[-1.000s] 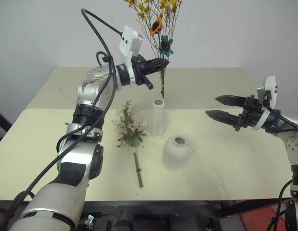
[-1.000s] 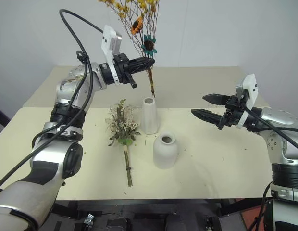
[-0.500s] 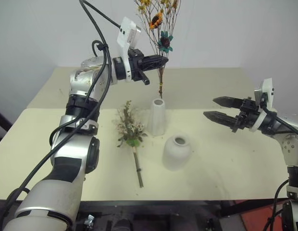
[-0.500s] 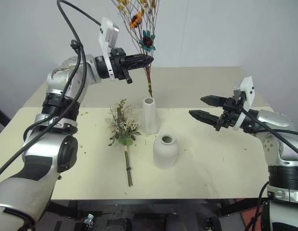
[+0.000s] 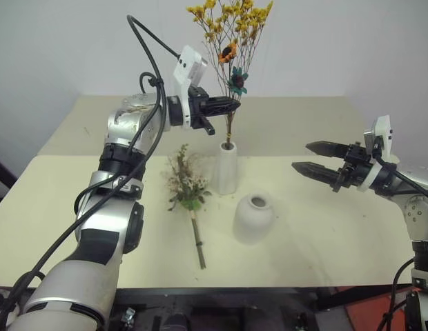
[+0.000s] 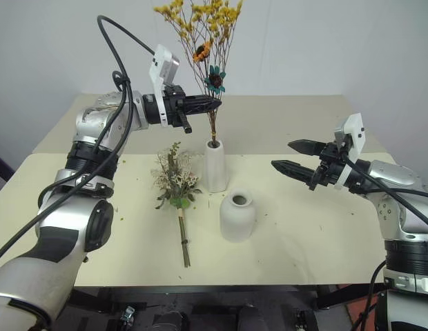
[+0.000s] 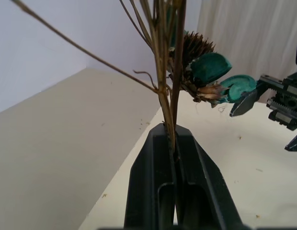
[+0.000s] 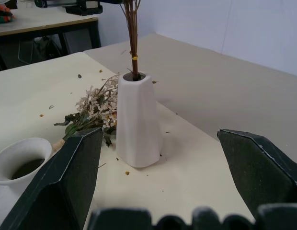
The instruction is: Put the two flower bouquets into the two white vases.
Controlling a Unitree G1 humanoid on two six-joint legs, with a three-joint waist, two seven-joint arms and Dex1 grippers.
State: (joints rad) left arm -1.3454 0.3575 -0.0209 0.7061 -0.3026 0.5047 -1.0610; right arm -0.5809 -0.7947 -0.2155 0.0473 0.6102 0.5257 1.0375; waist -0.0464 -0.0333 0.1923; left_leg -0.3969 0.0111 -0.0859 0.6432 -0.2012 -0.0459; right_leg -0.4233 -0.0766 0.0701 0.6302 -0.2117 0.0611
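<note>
My left gripper (image 5: 232, 106) is shut on the thin stems of the yellow-orange bouquet (image 5: 231, 31), which stands upright with an orange daisy and a teal flower. The stem ends sit inside the mouth of the tall slim vase (image 5: 225, 171), as the right wrist view shows at the stems (image 8: 133, 57). In the left wrist view the fingers (image 7: 153, 167) pinch the stems. The cream-and-green bouquet (image 5: 188, 186) lies flat on the table left of the tall vase. The short round vase (image 5: 253, 218) stands in front, holding nothing. My right gripper (image 5: 302, 156) hovers open to the right of both vases.
The cream table (image 5: 324, 227) carries small bits of plant litter around the vases. A white wall rises behind its far edge. In the right wrist view a dark-framed desk (image 8: 52, 24) stands beyond the table.
My left gripper has come down with the yellow-orange bouquet, and its stem ends have gone from just above the tall vase into its mouth. The right gripper has stayed put.
</note>
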